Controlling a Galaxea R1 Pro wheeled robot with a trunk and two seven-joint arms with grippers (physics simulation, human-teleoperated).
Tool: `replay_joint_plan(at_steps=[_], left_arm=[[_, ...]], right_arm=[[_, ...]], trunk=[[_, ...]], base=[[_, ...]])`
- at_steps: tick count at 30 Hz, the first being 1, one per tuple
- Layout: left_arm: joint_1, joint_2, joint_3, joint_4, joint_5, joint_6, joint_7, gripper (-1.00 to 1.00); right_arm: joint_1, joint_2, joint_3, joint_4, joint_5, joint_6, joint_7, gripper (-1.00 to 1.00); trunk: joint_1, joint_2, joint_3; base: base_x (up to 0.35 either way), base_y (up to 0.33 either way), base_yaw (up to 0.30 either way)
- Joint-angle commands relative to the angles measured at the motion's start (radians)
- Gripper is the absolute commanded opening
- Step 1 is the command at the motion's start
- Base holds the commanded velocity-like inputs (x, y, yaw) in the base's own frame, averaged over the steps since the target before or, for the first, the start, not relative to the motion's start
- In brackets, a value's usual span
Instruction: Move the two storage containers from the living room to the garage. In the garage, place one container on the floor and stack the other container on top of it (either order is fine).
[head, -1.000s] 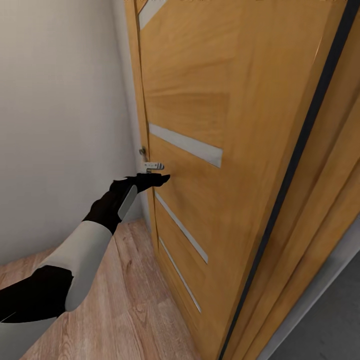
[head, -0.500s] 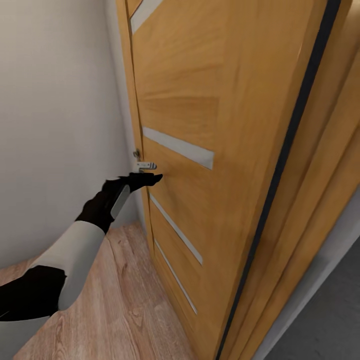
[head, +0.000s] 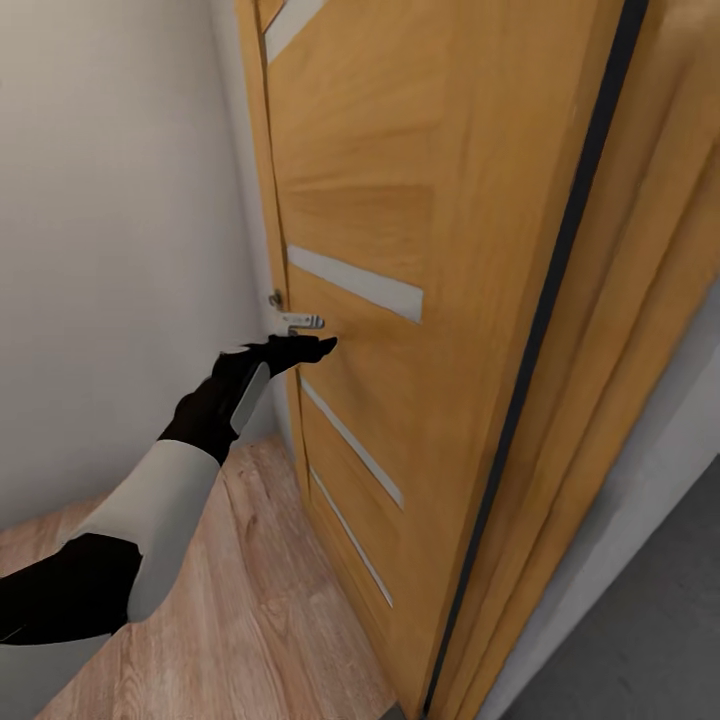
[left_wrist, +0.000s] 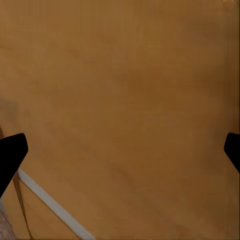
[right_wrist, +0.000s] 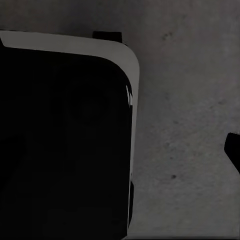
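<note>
- Reaching forward from the lower left of the head view, the left arm (head: 150, 520) is seen over a light wood plank floor (head: 260, 620), with a pale wall (head: 110, 220) behind it.
- The left tool (head: 318, 347) is held just under a small silver door handle (head: 303, 321), with its tip against the door face; in the left wrist view its two dark fingertips (left_wrist: 10, 155) are seen spread wide apart with nothing between them, so it is released.
- A tall orange-brown wooden door (head: 420, 200) with pale inset strips (head: 355, 283) is seen further right, standing partly swung out, with a dark seal (head: 545, 300) running down its edge.
- At the lower right corner of the head view, a strip of dark grey concrete floor (head: 650, 640) is shown beyond the door frame (head: 640, 330).
- In the right wrist view, rough grey concrete (right_wrist: 185, 125) and a black, pale-edged robot part (right_wrist: 65, 145) are shown; one dark fingertip (right_wrist: 233, 150) of the right tool is seen at the edge, and its state cannot be told.
- No position can be given for the storage containers.
</note>
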Motion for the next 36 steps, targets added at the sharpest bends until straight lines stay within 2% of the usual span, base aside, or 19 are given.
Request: replay_joint_plan(at_steps=[1,22,36], left_arm=[[0.0,-0.013,-0.002,-0.002,0.033,0.009,-0.004,1.0],[0.0,-0.013,0.001,-0.004,0.033,0.008,-0.003,1.0],[0.0,-0.012,0.001,-0.004,0.033,0.007,-0.003,1.0]], right_arm=[[0.0,0.0,0.001,0.0,0.001,0.0,0.002,1.0],[0.0,0.0,0.001,0.0,0.001,0.0,0.001,1.0],[0.0,0.0,0.001,0.0,0.001,0.0,0.0,1.0]], trunk=[[0.0,-0.001,-0.001],[0.0,-0.001,-0.002],[0.0,-0.001,-0.013]], base=[[-0.159,0.0,0.0],[-0.05,0.0,0.005],[-0.019,0.0,0.115]])
